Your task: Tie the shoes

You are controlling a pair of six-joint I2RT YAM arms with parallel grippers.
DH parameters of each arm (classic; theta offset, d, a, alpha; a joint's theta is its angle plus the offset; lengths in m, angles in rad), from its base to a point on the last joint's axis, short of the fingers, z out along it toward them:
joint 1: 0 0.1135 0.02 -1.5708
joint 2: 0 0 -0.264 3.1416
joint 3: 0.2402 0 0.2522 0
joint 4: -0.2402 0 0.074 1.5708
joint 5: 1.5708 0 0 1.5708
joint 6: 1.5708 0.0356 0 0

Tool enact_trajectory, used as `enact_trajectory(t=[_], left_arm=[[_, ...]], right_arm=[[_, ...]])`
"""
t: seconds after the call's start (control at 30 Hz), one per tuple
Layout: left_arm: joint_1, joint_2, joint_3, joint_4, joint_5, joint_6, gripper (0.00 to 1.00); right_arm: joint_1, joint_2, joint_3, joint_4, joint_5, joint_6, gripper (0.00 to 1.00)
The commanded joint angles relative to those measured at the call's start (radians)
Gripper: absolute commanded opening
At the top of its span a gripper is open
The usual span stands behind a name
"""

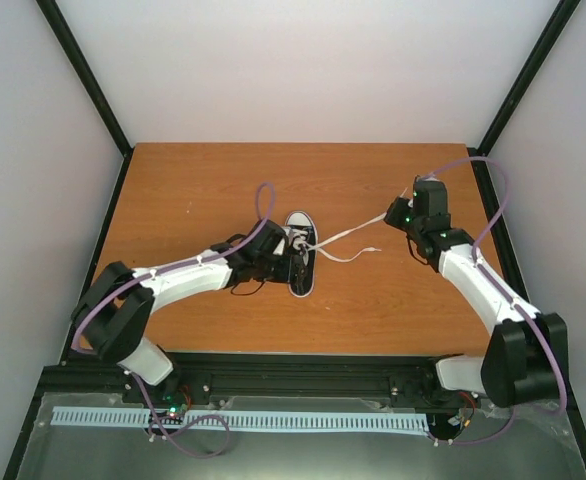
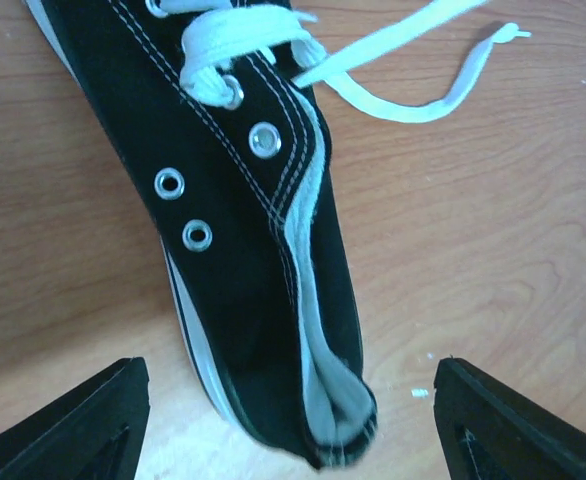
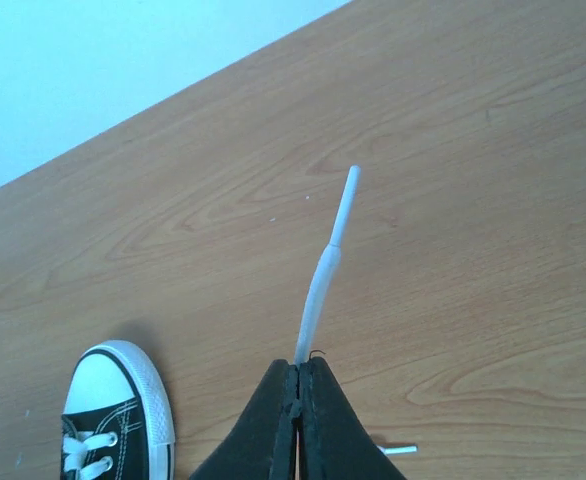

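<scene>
The small black sneaker (image 1: 300, 255) with white toe cap stands mid-table, toe pointing away; it also shows in the left wrist view (image 2: 253, 250) and its toe in the right wrist view (image 3: 113, 410). My left gripper (image 2: 288, 420) is open, its fingers either side of the heel without touching it. My right gripper (image 3: 298, 385) is shut on a white lace (image 3: 323, 280), whose tip sticks out past the fingertips. In the top view that lace (image 1: 348, 233) runs taut from the shoe to the right gripper (image 1: 398, 213). The other lace end (image 1: 351, 255) lies loose on the table.
The wooden table (image 1: 203, 190) has black frame rails at its left, right and near edges. White walls enclose the back and sides. A purple cable (image 1: 264, 200) loops above the left wrist.
</scene>
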Motion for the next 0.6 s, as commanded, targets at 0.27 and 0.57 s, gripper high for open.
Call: enact_trajectory(t=[0.27, 0.57], left_arm=[[-0.037, 0.217, 0.163, 0.07, -0.144, -0.005, 0.69], [-0.037, 0.291, 0.195, 0.058, -0.183, 0.012, 0.27]], right_arm=[[0.003, -0.105, -0.04, -0.064, -0.006, -0.026, 0.03], [0.003, -0.13, -0.05, -0.083, -0.085, -0.023, 0.03]])
